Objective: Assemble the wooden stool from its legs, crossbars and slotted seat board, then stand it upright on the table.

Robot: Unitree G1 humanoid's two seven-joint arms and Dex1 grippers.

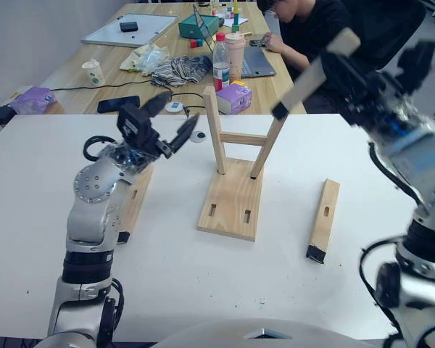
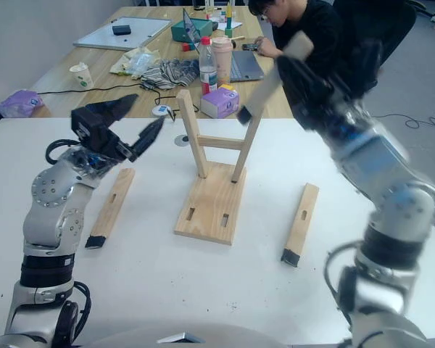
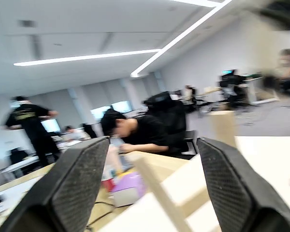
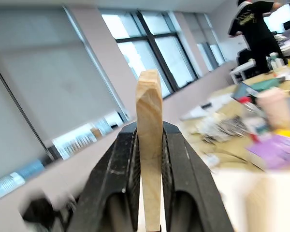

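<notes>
- Left eye view: the seat board (image 1: 228, 210) lies flat in the middle of the table (image 1: 203, 290), slots up, so you can press parts down into it. The left upright leg (image 1: 215, 130) and right upright leg (image 1: 267, 148) stand in its far slots, tied by a crossbar (image 1: 243, 138). The 2 near slots are open. Your right gripper (image 1: 332, 67) is clamped on a dark-tipped bar (image 1: 304, 83), held high at a slant, its dark end just by the right upright leg's top. I cannot tell whether they touch.
- Right eye view: the right loose leg (image 2: 301, 223) and the left loose leg (image 2: 110, 206) lie flat on either side of the board, handy for the open slots. Your left gripper (image 2: 148, 109) hovers near the frame, spread wide and holding nothing, placed, I judge, to steady it.
- Left wrist view: the 2 fingers (image 3: 82, 193) stand well apart, with blurred pale wood beyond the gap.
- Right wrist view: the fingers (image 4: 118, 164) pinch the bar's 2 broad faces, and its end pokes past the tips — a grip that leaves the far end free to aim.
</notes>
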